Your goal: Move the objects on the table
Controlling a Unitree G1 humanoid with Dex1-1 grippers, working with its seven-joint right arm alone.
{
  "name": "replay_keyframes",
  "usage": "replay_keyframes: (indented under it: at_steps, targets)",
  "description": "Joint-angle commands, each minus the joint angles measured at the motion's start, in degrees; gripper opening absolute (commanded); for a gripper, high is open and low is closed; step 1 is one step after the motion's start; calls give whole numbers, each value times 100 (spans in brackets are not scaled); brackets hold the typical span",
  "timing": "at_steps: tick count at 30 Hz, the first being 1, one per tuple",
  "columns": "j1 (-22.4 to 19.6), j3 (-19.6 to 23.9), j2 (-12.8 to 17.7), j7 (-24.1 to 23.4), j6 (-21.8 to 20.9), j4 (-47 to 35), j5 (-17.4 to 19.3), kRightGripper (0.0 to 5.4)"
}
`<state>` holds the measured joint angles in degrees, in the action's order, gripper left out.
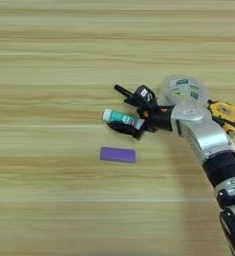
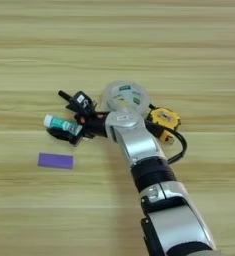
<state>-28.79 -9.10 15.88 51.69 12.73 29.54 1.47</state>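
My right arm point(image 2: 154, 185) comes in from the bottom edge and reaches up and to the left across the table. The silver forearm point(image 2: 134, 142) narrows to a black wrist band, then the lower silver segment nearer the edge. A black cable loops out beside the forearm on its right. At the end, my right gripper point(image 2: 64, 125) points left, low over the surface, its two black fingers point(image 2: 71, 100) spread apart, one above and one below, open beside the glue stick point(image 2: 59, 123).
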Motion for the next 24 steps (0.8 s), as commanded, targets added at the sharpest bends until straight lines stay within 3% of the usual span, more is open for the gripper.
replay_keyframes:
  at_steps: [1,24]
  targets:
    - [-398,26,123,-64,-225,-185,-9,521]
    - [-364,-83,147,174,-540,332,-115,282]
